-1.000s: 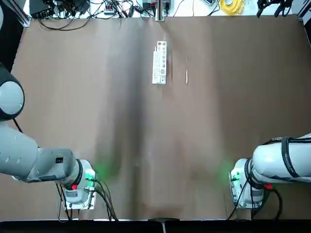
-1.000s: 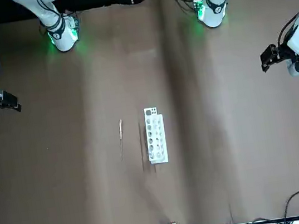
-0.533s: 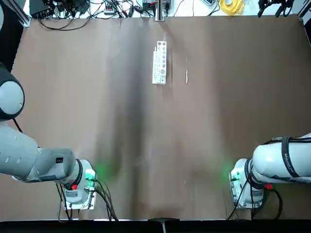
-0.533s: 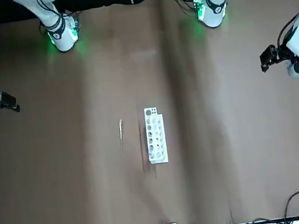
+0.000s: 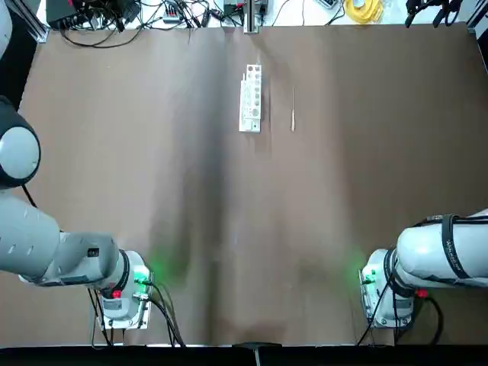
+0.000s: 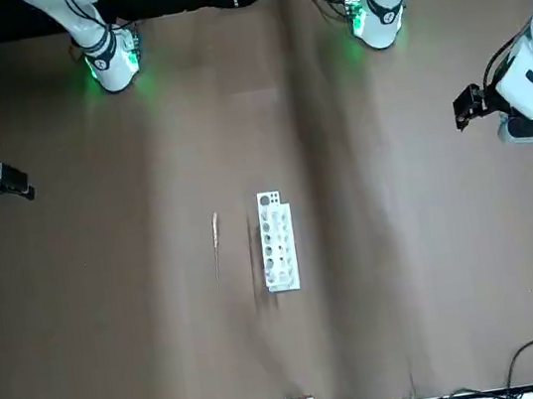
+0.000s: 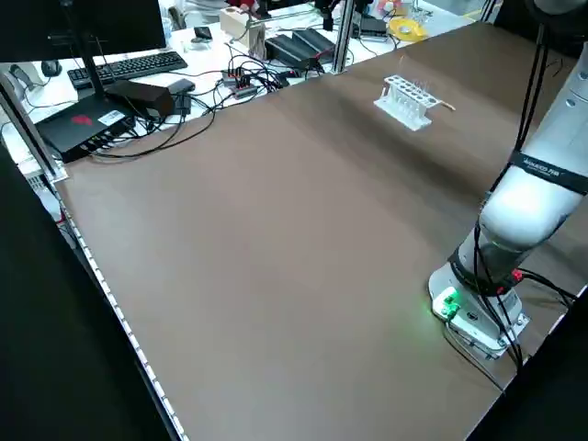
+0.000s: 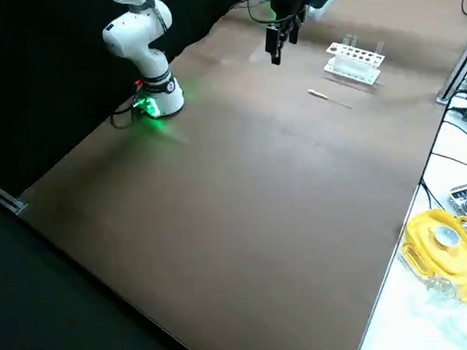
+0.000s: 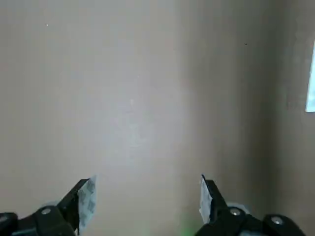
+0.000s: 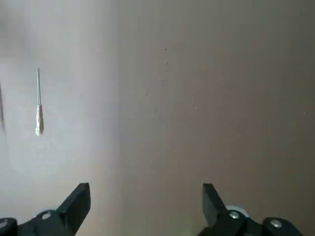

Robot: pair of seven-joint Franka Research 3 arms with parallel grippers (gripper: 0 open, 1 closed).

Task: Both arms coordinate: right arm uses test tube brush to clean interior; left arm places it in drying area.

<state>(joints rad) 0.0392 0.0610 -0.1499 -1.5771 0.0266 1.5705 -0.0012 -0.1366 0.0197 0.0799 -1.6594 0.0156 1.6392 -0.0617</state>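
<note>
The drying area, a small white rack (image 5: 251, 99) with a row of round holes, stands at the far middle of the brown table (image 5: 229, 229). The test tube brush (image 5: 293, 111), a thin pale stick, lies flat just to the rack's right, apart from it. In the front view the rack (image 6: 277, 241) and brush (image 6: 215, 247) lie between the two arms. My left gripper (image 6: 464, 110) hovers open at the table's left side, far from the rack (image 9: 311, 81). At the table's right edge my right gripper (image 6: 13, 184) is open and empty, with the brush (image 10: 39, 105) well ahead of it.
Cables and electronics (image 5: 130, 11) and a yellow object (image 5: 364, 9) lie beyond the far edge. Both green-lit bases, the left (image 5: 126, 293) and the right (image 5: 385, 293), stand at the near edge. A keyboard (image 7: 129, 66) and boxes sit off the table's left.
My left gripper has drifted a little toward the table's middle. The right arm has barely moved; the rack and brush have not moved.
</note>
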